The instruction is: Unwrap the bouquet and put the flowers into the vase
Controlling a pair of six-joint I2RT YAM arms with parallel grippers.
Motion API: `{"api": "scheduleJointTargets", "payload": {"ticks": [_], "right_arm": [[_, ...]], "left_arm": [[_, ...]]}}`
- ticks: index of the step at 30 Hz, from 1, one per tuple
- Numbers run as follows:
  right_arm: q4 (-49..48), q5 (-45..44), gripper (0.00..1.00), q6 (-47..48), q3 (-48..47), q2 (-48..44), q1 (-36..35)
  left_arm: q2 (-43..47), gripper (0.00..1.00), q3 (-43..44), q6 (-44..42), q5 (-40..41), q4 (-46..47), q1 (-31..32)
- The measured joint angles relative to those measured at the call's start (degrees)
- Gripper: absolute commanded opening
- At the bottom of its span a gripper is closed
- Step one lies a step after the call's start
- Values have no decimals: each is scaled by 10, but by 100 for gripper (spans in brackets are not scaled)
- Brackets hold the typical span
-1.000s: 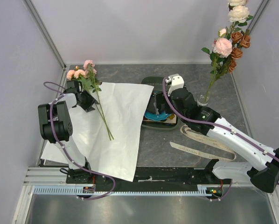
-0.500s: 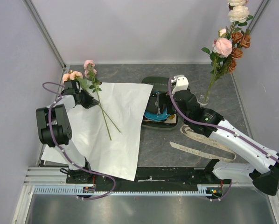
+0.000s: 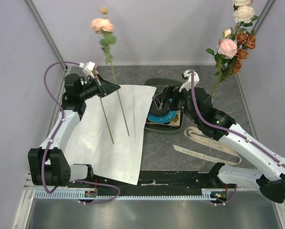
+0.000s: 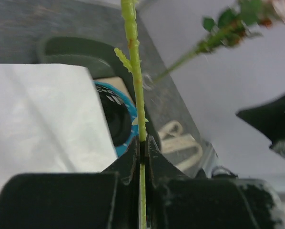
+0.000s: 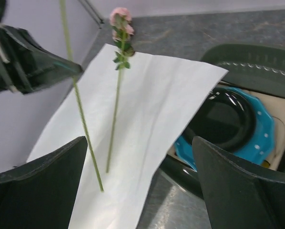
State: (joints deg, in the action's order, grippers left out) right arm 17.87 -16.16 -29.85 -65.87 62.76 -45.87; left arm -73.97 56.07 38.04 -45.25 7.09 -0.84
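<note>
Left gripper (image 3: 115,87) raised a rose (image 3: 102,25); vase (image 3: 208,102) holds flowers (image 3: 227,47)

flowers (image 3: 227,47) cut off at top edge, plate (image 3: 157,118) half hidden

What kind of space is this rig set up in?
Probably an enclosed lab test cell, not a home or shop. It has plain pale walls on metal corner posts, a bare grey tabletop, and a slotted aluminium rail along the near edge.
</note>
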Motion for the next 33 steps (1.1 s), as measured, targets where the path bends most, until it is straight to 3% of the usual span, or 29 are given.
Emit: {"api": "scheduleJointTargets", "payload": {"ticks": [3,6,11,15,24,26,27,28,30,31,33], "right_arm": [[-16,48,99,-2,-20,0,7],[-31,117,91,17,-54,4,12],[-43,205,63,47,-121,42,12],[-50,244,52,52,-120,58,13],[-54,246,50,52,-104,66,13],[-57,240,45,52,-99,66,13],[-61,238,42,52,-94,66,13],[-63,236,28,52,-91,66,13],[-67,232,17,53,-87,69,14],[-68,228,1,54,-86,71,15],[-71,225,0,44,-86,74,19]], "left_arm": [[3,2,-2,-16,-56,21,70],[20,2,-2,-50,-100,20,148],[56,2,-1,-114,-128,-2,233],[61,2,6,-137,-140,-15,255],[60,2,8,-155,-145,-40,261],[59,2,9,-156,-147,-41,262],[58,2,10,-156,-148,-41,263],[57,2,10,-157,-149,-41,264],[57,2,10,-158,-149,-43,267],[56,2,10,-159,-149,-43,269],[55,2,10,-160,-146,-43,271]]}}
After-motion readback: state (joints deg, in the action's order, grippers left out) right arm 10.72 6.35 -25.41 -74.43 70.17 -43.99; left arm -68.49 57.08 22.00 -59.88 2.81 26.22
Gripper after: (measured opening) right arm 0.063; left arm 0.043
